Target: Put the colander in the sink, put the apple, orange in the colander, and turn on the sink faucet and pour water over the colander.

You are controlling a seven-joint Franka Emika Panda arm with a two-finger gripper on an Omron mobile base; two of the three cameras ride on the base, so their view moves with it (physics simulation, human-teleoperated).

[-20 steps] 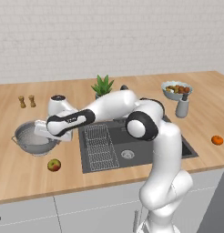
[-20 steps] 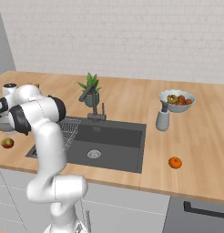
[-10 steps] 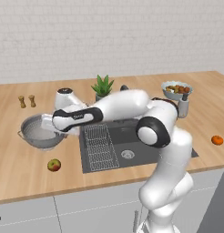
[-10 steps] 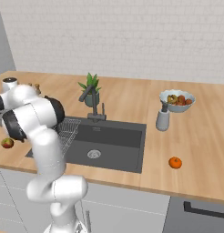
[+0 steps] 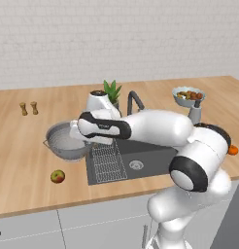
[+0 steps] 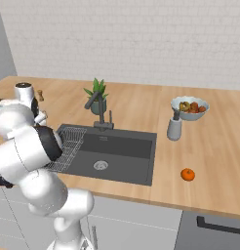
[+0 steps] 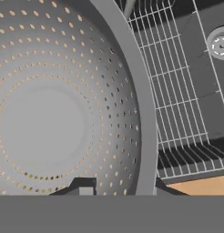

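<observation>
My arm reaches left across the counter [image 5: 24, 160], and the gripper [image 7: 117, 186] sits at the right-hand rim of the colander [image 5: 65, 142]. On the hand camera one fingertip rises inside the bowl wall and the other outside it, with the rim between them: the jaws are closed on the colander's rim. In the left base view the colander appears raised a little off the wood and tilted, just left of the sink [image 5: 155, 158]; I cannot confirm from the base views whether its underside touches the counter.

Hand camera: the perforated bowl interior is empty. To its right lies the sink's wire drainboard rack [image 7: 177, 86], and the round drain [image 7: 220, 45] shows at the upper right edge. A sliver of wooden counter shows at the lower right.

Apple [image 5: 57, 176]: on the counter, in front of the colander and apart from it, near the counter's front edge, left of the sink.

Orange [image 6: 188, 174]: on the counter to the right of the sink, well apart from the colander.

Sink faucet [image 6: 99, 110]: at the back edge of the basin, spout curving toward the basin.

Other items: potted plant [image 6: 96, 95] behind the faucet; fruit bowl [image 6: 189, 107] far right, with a small grey container [image 6: 174, 128] just in front of it; two small shakers [image 5: 28, 108] at back left.
</observation>
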